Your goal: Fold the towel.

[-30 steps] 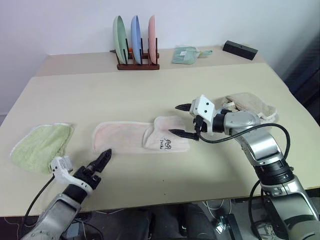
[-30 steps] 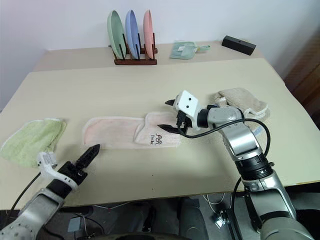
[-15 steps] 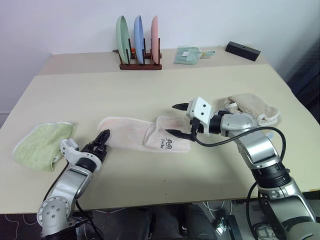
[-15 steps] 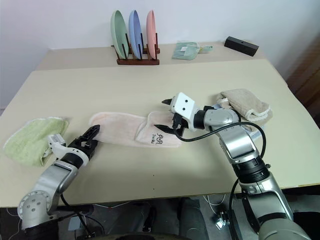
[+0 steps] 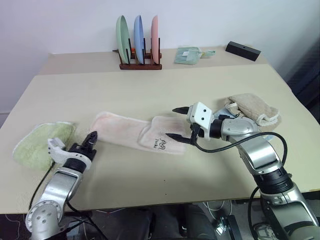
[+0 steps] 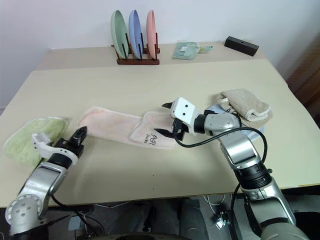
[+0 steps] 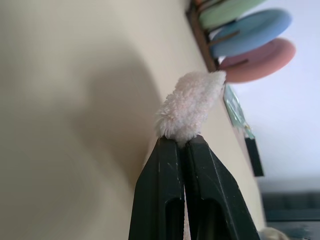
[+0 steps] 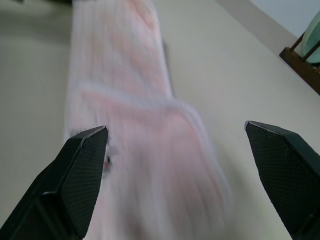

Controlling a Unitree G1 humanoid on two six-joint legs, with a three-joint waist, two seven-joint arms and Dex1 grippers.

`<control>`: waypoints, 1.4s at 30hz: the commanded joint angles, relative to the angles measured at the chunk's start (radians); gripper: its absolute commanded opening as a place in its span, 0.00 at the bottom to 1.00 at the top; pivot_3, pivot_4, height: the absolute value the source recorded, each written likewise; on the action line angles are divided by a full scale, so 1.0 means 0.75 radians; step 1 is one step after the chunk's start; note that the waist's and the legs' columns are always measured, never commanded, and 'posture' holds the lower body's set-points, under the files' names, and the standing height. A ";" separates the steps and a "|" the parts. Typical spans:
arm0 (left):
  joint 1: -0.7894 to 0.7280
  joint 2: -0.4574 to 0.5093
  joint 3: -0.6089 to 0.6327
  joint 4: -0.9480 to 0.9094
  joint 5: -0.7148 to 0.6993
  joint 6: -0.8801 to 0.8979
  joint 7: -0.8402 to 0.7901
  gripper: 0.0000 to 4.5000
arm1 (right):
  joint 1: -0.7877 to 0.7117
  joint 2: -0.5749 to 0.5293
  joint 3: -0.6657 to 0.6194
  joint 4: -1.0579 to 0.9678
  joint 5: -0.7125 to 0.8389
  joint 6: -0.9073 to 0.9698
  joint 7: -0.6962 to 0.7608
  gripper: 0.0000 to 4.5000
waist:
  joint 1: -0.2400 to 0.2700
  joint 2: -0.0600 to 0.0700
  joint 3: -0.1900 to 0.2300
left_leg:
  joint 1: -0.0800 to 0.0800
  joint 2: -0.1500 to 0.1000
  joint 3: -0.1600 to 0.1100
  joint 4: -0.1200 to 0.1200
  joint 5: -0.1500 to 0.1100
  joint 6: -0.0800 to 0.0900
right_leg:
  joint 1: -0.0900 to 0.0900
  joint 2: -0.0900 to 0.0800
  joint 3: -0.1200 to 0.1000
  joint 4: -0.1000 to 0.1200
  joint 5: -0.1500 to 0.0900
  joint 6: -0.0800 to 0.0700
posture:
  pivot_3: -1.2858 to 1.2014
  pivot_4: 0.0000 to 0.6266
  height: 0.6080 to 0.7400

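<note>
The pale pink towel [image 5: 125, 131] lies lengthwise across the middle of the table, its right end doubled over and showing a small dark embroidered mark [image 5: 161, 144]. My left gripper [image 5: 91, 137] is at the towel's near left corner, shut on it. In the left wrist view a tuft of the towel [image 7: 192, 102] sticks out from between the closed left gripper [image 7: 181, 142]. My right gripper [image 5: 173, 122] hangs open just above the towel's folded right end. The towel [image 8: 150, 150] runs between that gripper's spread fingertips [image 8: 87, 150] without touching them.
A light green towel [image 5: 37, 142] lies at the table's left edge, beside my left arm. A beige towel [image 5: 250, 107] is bunched behind my right arm. At the back stand a wooden rack of three plates [image 5: 139, 47], a pale green plastic item with a handle and a black box [image 5: 241, 49].
My left gripper came forward to the towel's left corner and shut on it. The towel's left end has shifted leftward. My right gripper stayed open over the right end.
</note>
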 commanded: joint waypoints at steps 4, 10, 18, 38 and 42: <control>-0.054 0.222 0.048 -0.134 0.096 0.011 -0.233 0.02 | -0.015 -0.011 -0.032 -0.012 -0.005 -0.026 -0.002 1.00 | 0.005 -0.001 0.000 | 0.000 -0.001 0.000 0.000 0.000 0.000 | 0.002 -0.001 0.000 -0.001 0.000 0.000 | 0.52 0.24 0.98; -0.210 0.417 -0.166 -0.181 0.257 0.121 -0.467 0.02 | -0.033 -0.001 -0.027 0.025 -0.018 -0.040 -0.008 1.00 | 0.002 -0.001 0.001 | 0.001 0.000 0.000 0.000 0.000 0.000 | 0.001 0.000 0.000 -0.001 0.000 0.000 | 0.52 0.24 0.98; -0.463 0.583 -0.734 -0.151 0.676 0.231 -0.991 0.02 | -0.023 -0.007 -0.051 0.034 -0.039 -0.042 -0.036 1.00 | -0.002 0.000 0.001 | -0.001 0.000 0.000 -0.002 0.000 0.000 | -0.001 0.000 0.000 -0.001 0.000 0.000 | 0.52 0.24 0.98; -0.448 0.403 -0.627 -0.024 0.824 0.335 -1.134 0.72 | 0.004 -0.028 -0.065 0.007 -0.050 -0.033 -0.062 1.00 | -0.006 0.000 0.002 | -0.004 0.000 0.000 -0.002 0.000 0.000 | -0.006 0.000 0.000 0.000 0.000 0.000 | 0.52 0.24 0.98; -0.353 0.444 -0.437 -0.108 0.672 0.407 -1.123 0.72 | 0.005 -0.044 -0.079 0.000 -0.039 -0.022 -0.052 1.00 | -0.004 0.000 0.002 | -0.004 0.000 0.000 -0.003 0.000 0.000 | -0.006 0.000 0.000 0.000 0.000 0.000 | 0.52 0.24 0.98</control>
